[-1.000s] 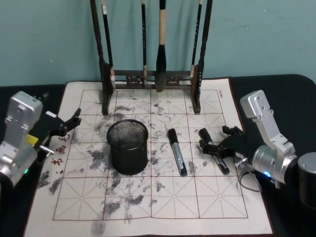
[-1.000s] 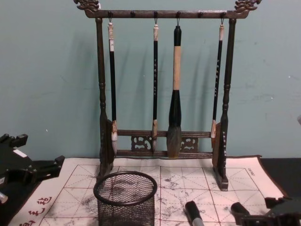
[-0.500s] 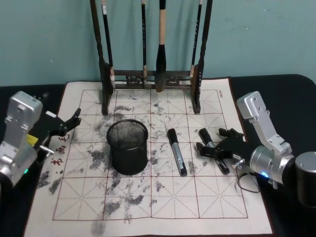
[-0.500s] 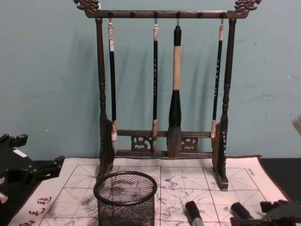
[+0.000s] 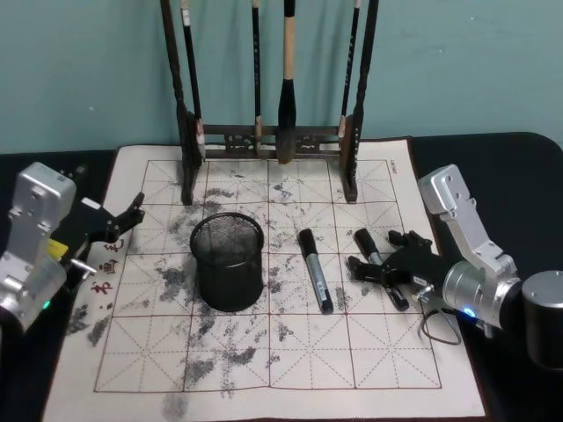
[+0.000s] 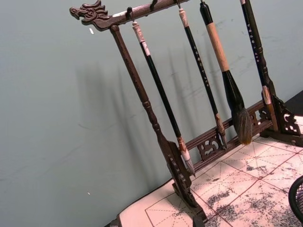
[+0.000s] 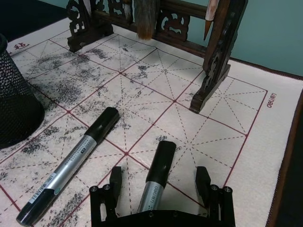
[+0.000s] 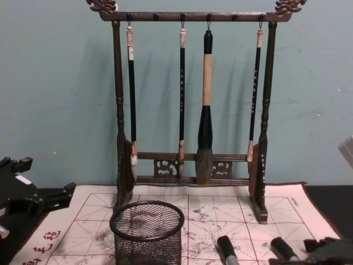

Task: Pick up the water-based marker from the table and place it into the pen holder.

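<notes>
Nothing in the pen holder (image 5: pixel 228 264) yet. To its right, the right pincer (image 7: pixel 159 174), spread wide, straddles a marker (image 7: pixel 160 158) (ungrasped, lift and drop remain). The left pincer (image 5: pixel 123 218) sits parked to its left.

Blk wire-mesh pen holder (image 5: pixel 228 264), dark carved-wood brush rack (image 5: pixel 268 134), ink-stained matt cloth mat (image 5: pixel 308 352), glossy blk-capped left marker (image 5: pixel 315 271).
</notes>
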